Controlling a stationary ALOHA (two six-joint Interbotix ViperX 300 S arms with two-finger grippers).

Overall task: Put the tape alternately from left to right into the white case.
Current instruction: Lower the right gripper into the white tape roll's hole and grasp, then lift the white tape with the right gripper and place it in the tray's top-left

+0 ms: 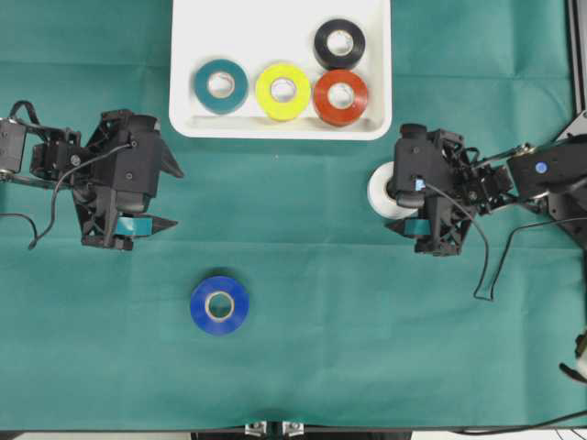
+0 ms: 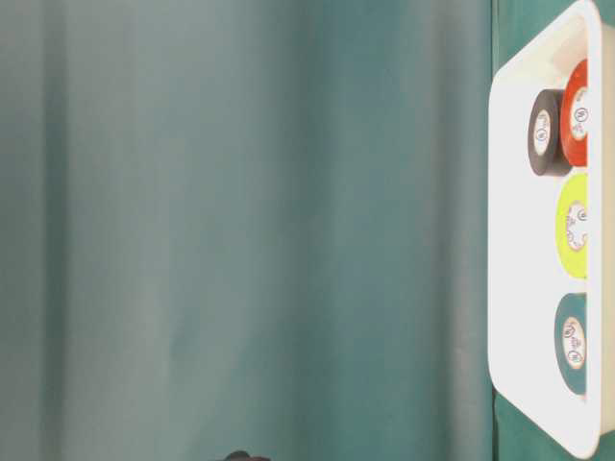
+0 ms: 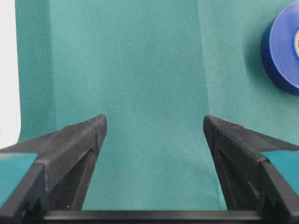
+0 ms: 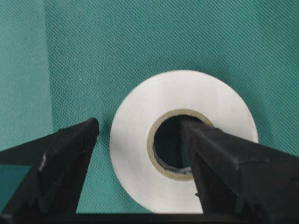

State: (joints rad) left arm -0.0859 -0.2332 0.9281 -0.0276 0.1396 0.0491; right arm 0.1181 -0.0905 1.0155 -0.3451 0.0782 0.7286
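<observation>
The white case (image 1: 206, 32) at the top middle holds teal tape (image 1: 220, 85), yellow tape (image 1: 282, 91), red tape (image 1: 340, 96) and black tape (image 1: 339, 42). A blue roll (image 1: 219, 304) lies on the green cloth, seen at the upper right in the left wrist view (image 3: 282, 46). My left gripper (image 1: 172, 195) (image 3: 155, 119) stands open over bare cloth, up and left of the blue roll. A white roll (image 4: 182, 140) (image 1: 381, 191) lies flat under my right gripper (image 4: 140, 122) (image 1: 396, 194). That gripper is open, one finger over the roll's hole, the other outside its rim.
The case (image 2: 524, 240) also shows at the right edge of the table-level view, with the same rolls in it. A corner of the case (image 3: 7, 70) is at the left of the left wrist view. A black cable (image 1: 486, 266) loops on the cloth beside the right arm.
</observation>
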